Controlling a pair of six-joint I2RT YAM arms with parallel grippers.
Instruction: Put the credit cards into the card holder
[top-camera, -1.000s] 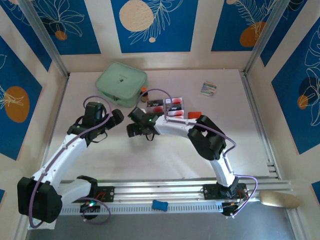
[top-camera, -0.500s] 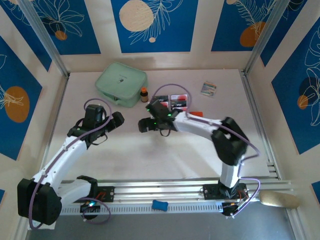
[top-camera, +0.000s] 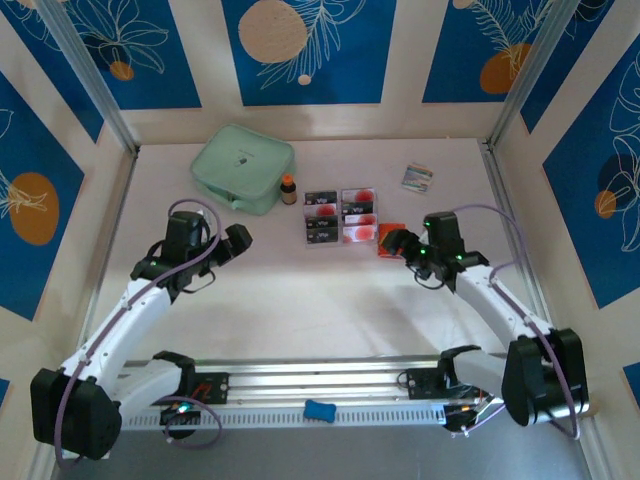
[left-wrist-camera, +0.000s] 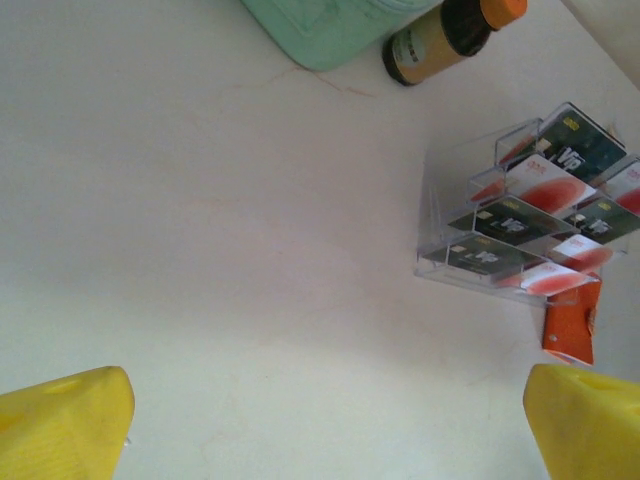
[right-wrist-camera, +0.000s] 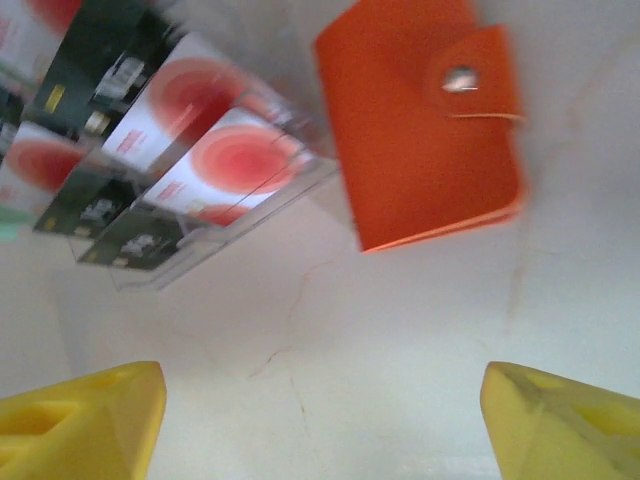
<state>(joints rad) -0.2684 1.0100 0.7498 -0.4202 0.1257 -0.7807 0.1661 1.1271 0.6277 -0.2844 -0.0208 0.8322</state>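
Overhead first. Slightly right of centre on a pale table (top-camera: 300, 310): a clear tiered rack (top-camera: 322, 240) of credit cards (top-camera: 340, 216), black or pale, with red rounds. Just right of the rack: the orange-red card holder (top-camera: 391, 228), partly hidden under the right gripper (top-camera: 395, 243). Left of centre: the left gripper (top-camera: 238, 240), well apart from the rack. Upper left: a mint-green pouch (top-camera: 243, 166), with a small bottle (top-camera: 288, 189) just beside its right edge. Upper right: a small multicoloured packet (top-camera: 417, 177).

Next, the left wrist. At the lower corners: yellow fingertips (left-wrist-camera: 60, 425) of the left gripper (left-wrist-camera: 325, 430), spread wide, gripping nothing, bare table between. Right of centre: the credit cards (left-wrist-camera: 530, 210), stepped in the rack. Just below, at the right edge: the card holder (left-wrist-camera: 570, 325), a strip of orange. Along the top: pouch (left-wrist-camera: 320, 25) and bottle (left-wrist-camera: 450, 30).

Lastly, the right wrist. At the lower corners: yellow fingertips (right-wrist-camera: 80, 425) of the right gripper (right-wrist-camera: 320, 420), set wide, holding nothing. Upper right: the card holder (right-wrist-camera: 425, 120), closed, snap fastened, flat on the table. Upper left: the credit cards (right-wrist-camera: 170, 150), blurred, just beside the holder.
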